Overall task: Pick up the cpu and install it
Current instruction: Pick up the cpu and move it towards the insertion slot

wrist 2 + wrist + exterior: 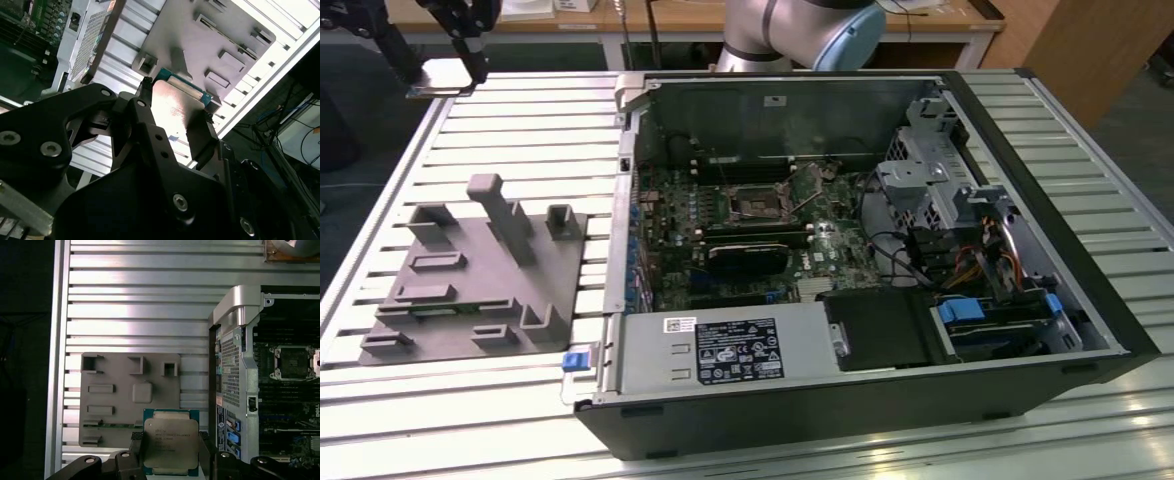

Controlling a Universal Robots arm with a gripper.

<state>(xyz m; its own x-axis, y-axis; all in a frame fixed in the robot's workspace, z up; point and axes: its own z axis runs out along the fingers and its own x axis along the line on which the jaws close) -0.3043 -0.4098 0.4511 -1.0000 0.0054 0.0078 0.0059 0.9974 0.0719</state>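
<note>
The cpu point(171, 444) is a flat silver square with a teal rim, and my gripper point(171, 452) is shut on it, one black finger point(137, 447) on each side. In the second wrist view the same cpu point(175, 107) shines between the fingers of the gripper point(177, 117). It hangs above the near edge of the grey fixture plate point(125, 400), well clear of it. The dark socket with its metal frame point(295, 362) lies inside the open computer case, off to the side of the held chip. The exterior view has this socket point(757, 203) mid-board.
The open computer case point(1067, 300) takes up the exterior view's right, with drive cages, cables and a power supply point(720, 352) around the board. The fixture plate point(467, 270) with raised posts lies at that view's left on the slatted aluminium table point(520, 130).
</note>
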